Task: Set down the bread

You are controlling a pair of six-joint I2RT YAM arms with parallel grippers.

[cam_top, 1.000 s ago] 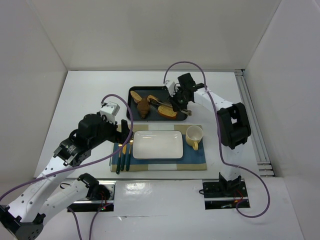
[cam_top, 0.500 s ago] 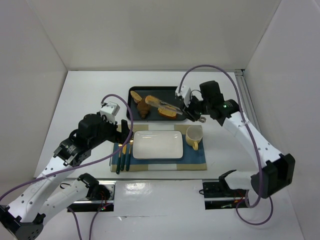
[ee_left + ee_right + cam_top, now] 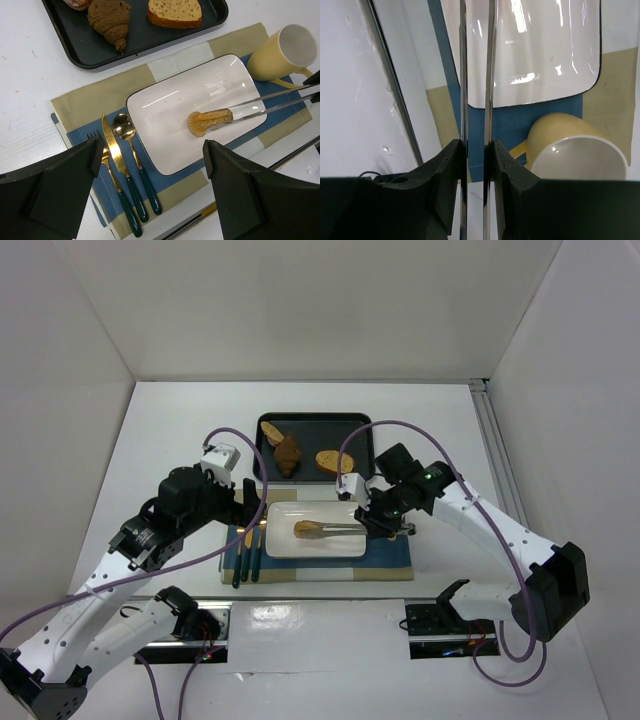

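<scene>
Bread (image 3: 306, 530): you've brought it from tray (image 3: 360, 425) to plate (image 3: 280, 512); release next.
Right gripper (image 3: 372, 523): clamped on tongs (image 3: 340, 528), which pinch it.
Left gripper (image 3: 155, 155): spread.

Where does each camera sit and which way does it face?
Top external: above and behind the bases, looking down on the table; left arm and right arm show.
Left wrist: by the placemat, looking down at plate, bread and cup; its open fingers show.
Right wrist: looks along the tongs over the plate; its fingers clamp them.
Shared: both wrist views show plate and cup.
</scene>
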